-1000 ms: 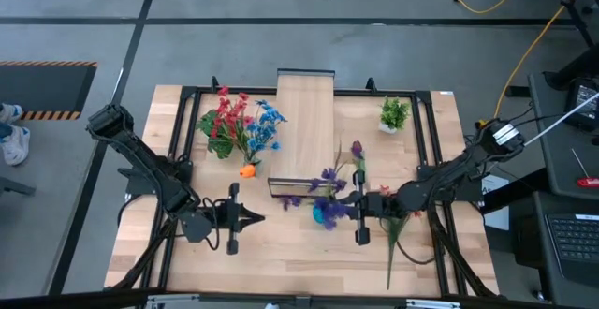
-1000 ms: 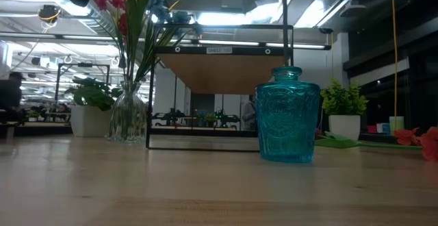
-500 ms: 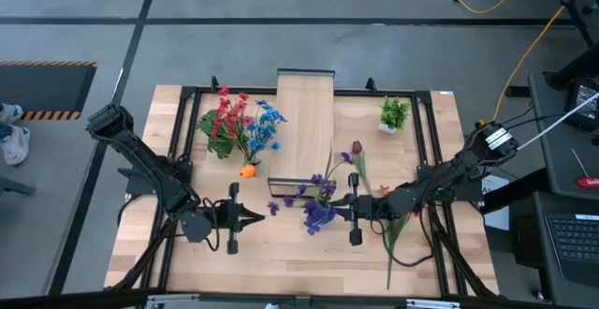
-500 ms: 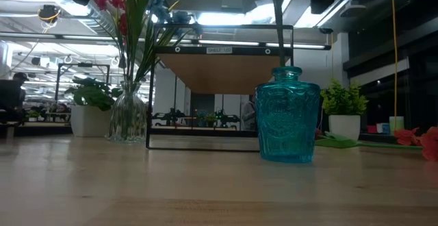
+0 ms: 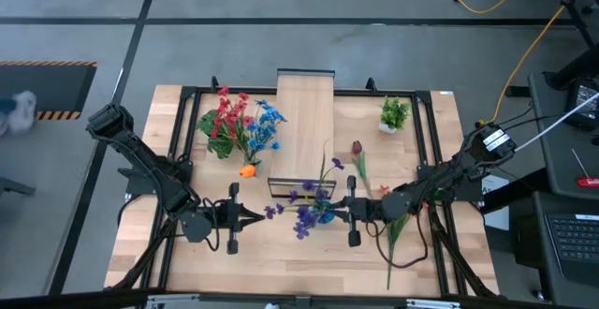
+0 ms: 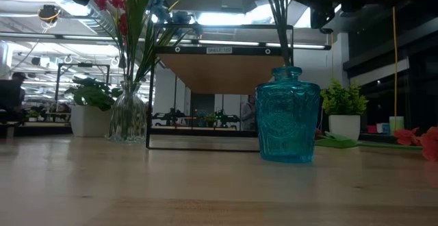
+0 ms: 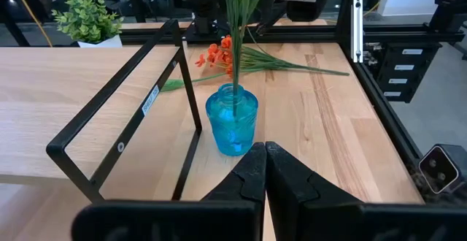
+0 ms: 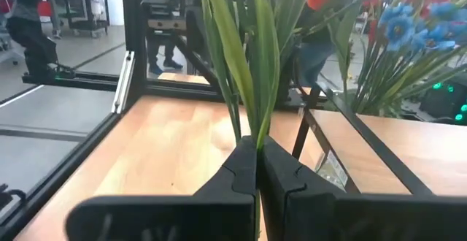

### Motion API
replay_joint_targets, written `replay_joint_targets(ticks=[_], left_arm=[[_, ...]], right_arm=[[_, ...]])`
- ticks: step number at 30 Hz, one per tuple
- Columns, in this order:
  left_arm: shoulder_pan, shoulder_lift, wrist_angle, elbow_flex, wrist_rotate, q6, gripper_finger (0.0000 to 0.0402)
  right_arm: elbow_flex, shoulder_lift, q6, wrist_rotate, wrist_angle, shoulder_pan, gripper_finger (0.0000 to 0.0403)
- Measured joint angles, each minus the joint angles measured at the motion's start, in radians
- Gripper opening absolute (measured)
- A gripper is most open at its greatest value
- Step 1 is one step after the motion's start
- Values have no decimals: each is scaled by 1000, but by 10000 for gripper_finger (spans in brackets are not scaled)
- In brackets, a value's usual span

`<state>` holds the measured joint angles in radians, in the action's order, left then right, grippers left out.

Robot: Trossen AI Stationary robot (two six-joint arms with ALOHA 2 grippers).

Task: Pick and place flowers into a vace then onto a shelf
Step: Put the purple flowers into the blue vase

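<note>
Purple flowers (image 5: 301, 208) hang in the right hand (image 5: 339, 211), clamped on their green stems, which dip into the blue vase (image 6: 287, 114). The left hand (image 5: 258, 217) waits pinched closed beside that vase; the shelf (image 5: 305, 126) stands just behind it.

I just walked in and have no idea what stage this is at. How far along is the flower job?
Partly done. A clear vase already holds red and blue flowers. Right now the right claw is shut on a purple stem whose lower end is in the blue vase. The left claw waits shut nearby. Still left: loose flowers on the table, and the wooden shelf carries no vase.
</note>
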<state>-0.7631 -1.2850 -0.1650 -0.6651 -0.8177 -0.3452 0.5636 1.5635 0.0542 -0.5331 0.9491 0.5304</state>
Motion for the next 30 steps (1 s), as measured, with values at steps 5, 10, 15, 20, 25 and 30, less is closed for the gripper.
replay_joint_targets(ticks=[5, 10, 15, 20, 25, 30], left_arm=[[0, 0, 0, 0, 0, 0, 5], [0, 0, 0, 0, 0, 0, 2], [0, 0, 0, 0, 0, 0, 5], [0, 0, 0, 0, 0, 0, 2], [0, 0, 0, 0, 0, 0, 5], [0, 0, 0, 0, 4, 0, 2]], right_arm=[[0, 0, -17, 1, -7, -11, 3], [0, 0, -74, 3, -64, -34, 24], [0, 0, -102, 1, -99, -50, 55], [0, -1, -106, 2, -99, -50, 92], [1, -1, -107, 1, -99, -50, 126], [28, -2, -118, 1, -126, -50, 145]])
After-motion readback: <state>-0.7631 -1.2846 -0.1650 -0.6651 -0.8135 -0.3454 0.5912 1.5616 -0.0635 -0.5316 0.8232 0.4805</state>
